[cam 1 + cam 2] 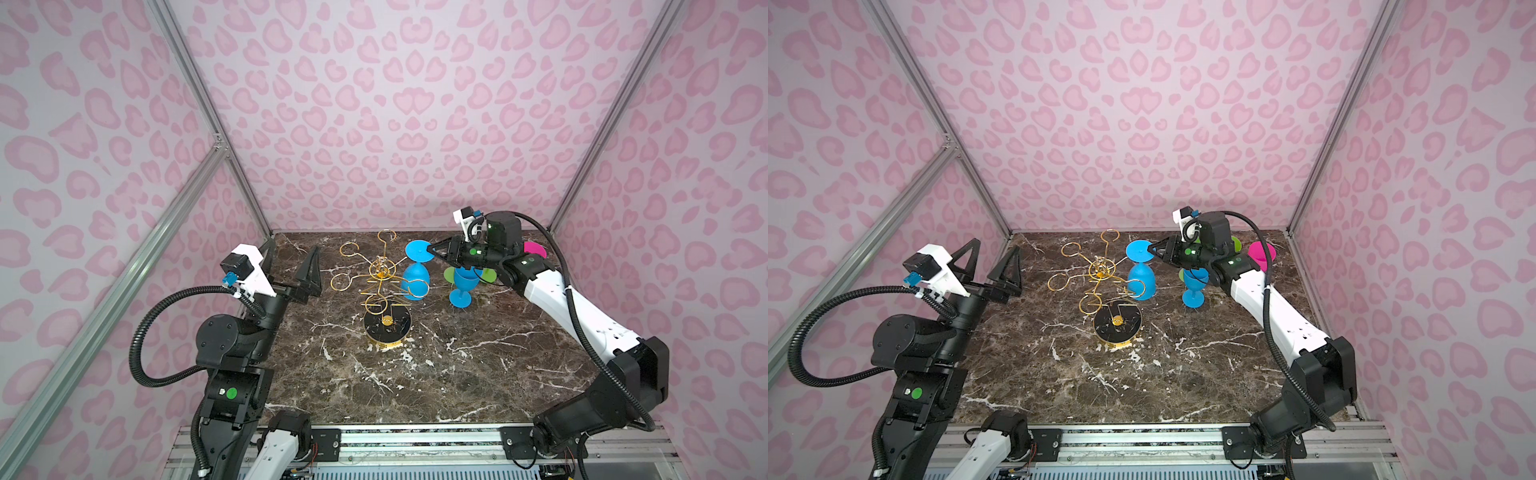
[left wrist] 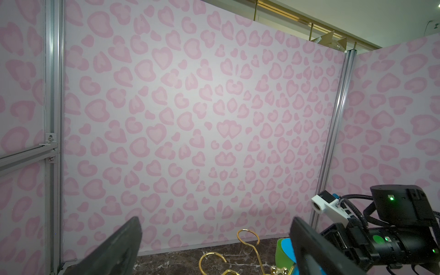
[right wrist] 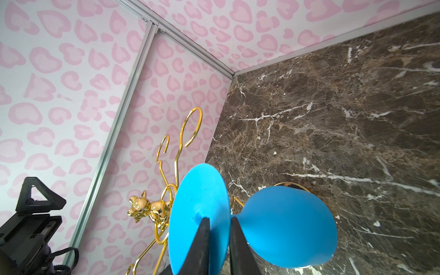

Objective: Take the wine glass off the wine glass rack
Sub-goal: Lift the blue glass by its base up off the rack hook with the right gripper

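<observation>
The right wrist view alone shows the grip up close: the right gripper (image 3: pixel 219 220) has its two black fingers closing on the flat round foot (image 3: pixel 197 202) of the matte blue wine glass (image 3: pixel 285 223), one finger at each face of the disc. That view also shows a small shiny gold bear figure (image 3: pixel 142 207) at the top of the thin gold wire wine glass rack (image 1: pixel 380 272), which in both top views is only a glint. In both top views the glass hangs bowl down and foot up at the rack's right side, right of centre and toward the back of the dark brown marble table (image 1: pixel 457 374). Whether its stem sits in a loop cannot be told. The rack's round black gold-rimmed base (image 1: pixel 386 328) stands nearer the front. The left gripper (image 1: pixel 995 245) hangs at the left of the frame with its jaws spread wide and empty, well apart from the rack. There are two blue glasses: the second blue glass (image 1: pixel 462 286) stands upright just right of the hanging one. One pink glass (image 1: pixel 1262 251) and some green glass parts (image 1: pixel 1236 243) show behind the right arm; how many green glasses there are is unclear.
</observation>
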Tool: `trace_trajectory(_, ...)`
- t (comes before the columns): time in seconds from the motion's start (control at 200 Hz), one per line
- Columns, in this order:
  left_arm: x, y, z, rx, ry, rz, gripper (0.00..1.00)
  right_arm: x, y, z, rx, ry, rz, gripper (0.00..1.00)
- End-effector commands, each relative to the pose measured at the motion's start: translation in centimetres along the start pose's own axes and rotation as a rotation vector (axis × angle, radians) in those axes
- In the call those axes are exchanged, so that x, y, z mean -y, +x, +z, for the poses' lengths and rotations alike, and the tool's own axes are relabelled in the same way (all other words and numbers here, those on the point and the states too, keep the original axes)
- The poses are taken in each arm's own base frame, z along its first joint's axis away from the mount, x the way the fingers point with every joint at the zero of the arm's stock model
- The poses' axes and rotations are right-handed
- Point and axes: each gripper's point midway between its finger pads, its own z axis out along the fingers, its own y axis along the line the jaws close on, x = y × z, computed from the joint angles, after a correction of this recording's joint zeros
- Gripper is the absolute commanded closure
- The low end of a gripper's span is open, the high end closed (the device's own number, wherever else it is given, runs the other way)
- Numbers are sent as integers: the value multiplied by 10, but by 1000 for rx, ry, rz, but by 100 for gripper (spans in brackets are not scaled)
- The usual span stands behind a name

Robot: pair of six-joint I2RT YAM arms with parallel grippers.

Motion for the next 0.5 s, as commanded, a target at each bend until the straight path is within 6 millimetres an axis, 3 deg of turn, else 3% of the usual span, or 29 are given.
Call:
trace_trajectory(0.0, 3, -7, 0, 17, 15, 2, 2, -1, -3, -1, 11, 8, -18, 88)
trace_trajectory(0.495, 4, -9, -4, 22, 14, 6, 2, -10, -13, -2, 33, -26, 3, 97)
